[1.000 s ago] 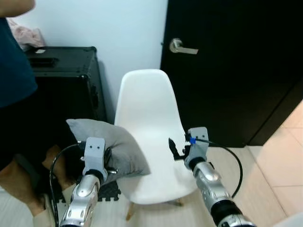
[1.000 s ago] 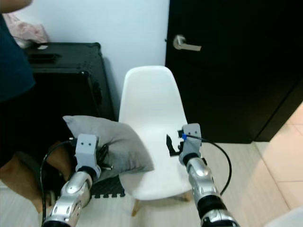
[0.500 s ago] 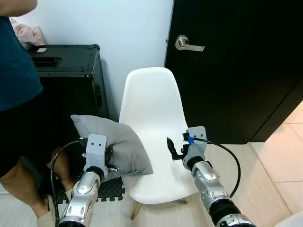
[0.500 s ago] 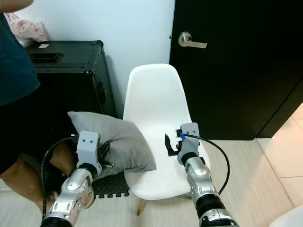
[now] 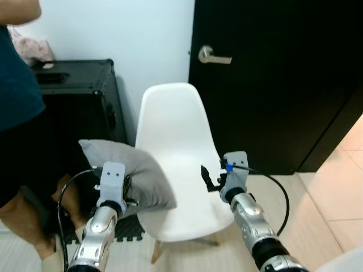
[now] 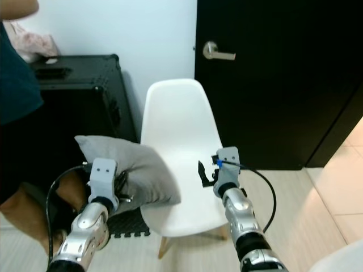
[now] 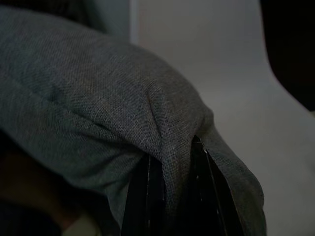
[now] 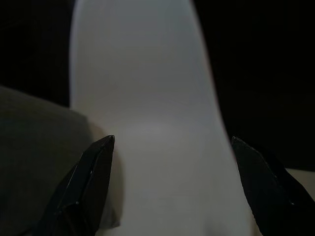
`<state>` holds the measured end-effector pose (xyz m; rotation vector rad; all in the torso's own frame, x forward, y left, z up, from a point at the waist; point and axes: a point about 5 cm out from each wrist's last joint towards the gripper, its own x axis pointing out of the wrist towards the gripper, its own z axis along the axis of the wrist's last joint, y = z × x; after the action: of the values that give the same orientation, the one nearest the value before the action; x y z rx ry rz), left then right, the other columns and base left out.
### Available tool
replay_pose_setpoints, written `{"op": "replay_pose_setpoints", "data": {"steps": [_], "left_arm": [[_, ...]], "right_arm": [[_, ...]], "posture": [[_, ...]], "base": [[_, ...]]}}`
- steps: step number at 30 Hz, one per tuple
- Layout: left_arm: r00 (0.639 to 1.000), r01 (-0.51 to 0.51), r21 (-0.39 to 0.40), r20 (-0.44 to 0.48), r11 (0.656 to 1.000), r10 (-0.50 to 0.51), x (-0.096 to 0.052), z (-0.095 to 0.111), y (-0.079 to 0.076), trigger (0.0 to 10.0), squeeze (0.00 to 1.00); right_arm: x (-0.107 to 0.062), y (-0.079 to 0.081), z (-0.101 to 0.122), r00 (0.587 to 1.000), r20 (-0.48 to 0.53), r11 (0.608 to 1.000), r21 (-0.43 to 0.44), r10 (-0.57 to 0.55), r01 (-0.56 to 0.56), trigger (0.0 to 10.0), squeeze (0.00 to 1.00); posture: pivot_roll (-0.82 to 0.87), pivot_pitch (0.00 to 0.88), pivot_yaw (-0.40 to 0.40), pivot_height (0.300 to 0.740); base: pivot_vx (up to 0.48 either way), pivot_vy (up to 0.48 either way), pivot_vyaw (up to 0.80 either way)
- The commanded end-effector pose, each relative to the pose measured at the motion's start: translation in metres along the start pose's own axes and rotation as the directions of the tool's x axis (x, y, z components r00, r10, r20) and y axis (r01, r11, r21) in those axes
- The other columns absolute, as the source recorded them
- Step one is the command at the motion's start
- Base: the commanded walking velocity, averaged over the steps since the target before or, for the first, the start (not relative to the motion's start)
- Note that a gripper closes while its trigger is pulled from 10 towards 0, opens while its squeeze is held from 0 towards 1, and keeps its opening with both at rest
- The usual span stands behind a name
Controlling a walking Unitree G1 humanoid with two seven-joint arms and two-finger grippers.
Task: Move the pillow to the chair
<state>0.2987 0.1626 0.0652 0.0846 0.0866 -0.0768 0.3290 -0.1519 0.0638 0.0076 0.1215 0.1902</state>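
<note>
A grey pillow point(image 5: 131, 173) hangs in the air with its right corner over the left edge of the white chair's point(image 5: 176, 141) seat. My left gripper point(image 5: 126, 190) is shut on the pillow's near edge; in the left wrist view the fabric point(image 7: 98, 123) bunches between the two black fingers point(image 7: 147, 196). My right gripper point(image 5: 205, 177) hovers over the right side of the seat, open with nothing in it. In the right wrist view its fingertips point(image 8: 98, 162) frame the chair back point(image 8: 142, 98), with the pillow point(image 8: 39, 147) to one side.
A black case point(image 5: 74, 107) stands left of the chair against the white wall. A black door point(image 5: 272, 85) with a silver handle point(image 5: 212, 56) is behind the chair. A person point(image 5: 17, 113) in a dark shirt stands at the far left. Black foam matting point(image 5: 122, 229) lies on the floor.
The whole view has shifted a little with the camera. The pillow stays held over the seat's left edge, and both grippers keep about the same pose.
</note>
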Motion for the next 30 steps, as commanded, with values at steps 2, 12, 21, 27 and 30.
{"op": "replay_pose_setpoints", "data": {"steps": [2,12,21,27,30], "left_arm": [[0.989,0.009,0.03,0.147,0.999,-0.013,0.013,0.031,0.01,10.0,0.0],[0.962,0.105,0.048,0.248,0.993,-0.114,0.05,0.08,0.018,10.0,0.0],[0.779,0.586,-0.28,0.452,0.76,-0.434,0.075,0.138,-0.019,10.0,0.0],[0.798,0.601,-0.406,0.35,0.689,-0.491,0.072,0.098,-0.021,10.0,0.0],[0.821,0.57,-0.444,0.27,0.691,-0.503,0.068,0.077,-0.021,10.0,0.0]], "right_arm": [[0.001,0.004,0.001,1.0,0.01,1.0,0.01,0.001,-0.001,10.0,0.0],[0.009,-0.001,0.013,0.998,0.041,0.998,-0.025,-0.05,0.051,10.0,0.0],[0.015,-0.01,0.029,0.993,0.089,0.994,-0.069,-0.081,0.088,10.0,0.0],[0.008,-0.009,0.026,0.991,0.105,0.991,-0.091,-0.088,0.097,10.0,0.0],[0.006,-0.009,0.023,0.991,0.104,0.991,-0.099,-0.082,0.092,10.0,0.0]], "posture": [[0.06,0.035,-0.019,0.74],[0.04,0.046,-0.017,0.74],[-0.01,0.123,0.001,0.74],[-0.05,0.18,0.01,0.74],[-0.05,0.191,0.01,0.74]], "base": [[0.0,0.0,0.0],[0.0,0.0,0.0],[0.0,0.0,0.0],[0.0,0.0,0.0],[0.0,0.0,0.0]]}}
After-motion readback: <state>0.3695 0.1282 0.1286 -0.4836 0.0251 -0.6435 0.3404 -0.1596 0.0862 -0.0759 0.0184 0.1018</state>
